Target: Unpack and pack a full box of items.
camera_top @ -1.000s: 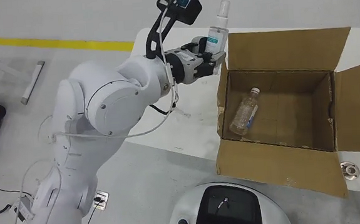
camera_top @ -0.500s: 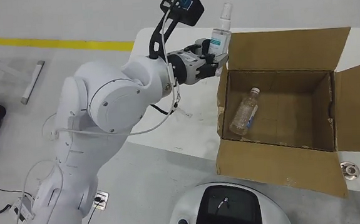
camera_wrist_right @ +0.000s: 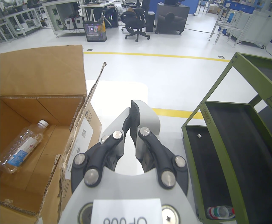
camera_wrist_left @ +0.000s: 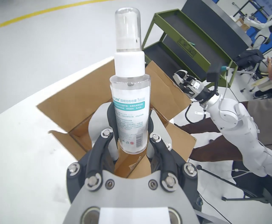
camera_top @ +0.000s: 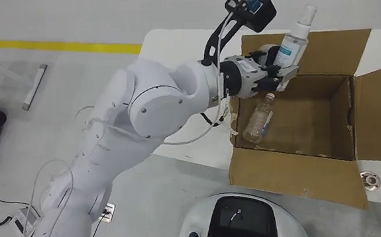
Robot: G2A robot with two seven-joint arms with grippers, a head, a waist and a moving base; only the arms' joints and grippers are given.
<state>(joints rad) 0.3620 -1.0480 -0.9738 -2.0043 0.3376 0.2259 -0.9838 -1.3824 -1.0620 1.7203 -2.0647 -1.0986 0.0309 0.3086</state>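
Cardboard box (camera_top: 290, 170) stands open on the white table (camera_top: 179, 46), below and ahead of the left gripper (camera_top: 278, 64). Left gripper: fingers clamped on the lower body of a clear spray bottle (camera_wrist_left: 129, 93), whose capped end points away from the wrist, above the box rim. A clear plastic water bottle (camera_top: 258, 118) lies on the box floor beneath this gripper. Right gripper (camera_wrist_right: 131, 118): pads pressed together, nothing between them. The box is just beside it, and a green cart (camera_wrist_right: 223, 148) is on its opposite side.
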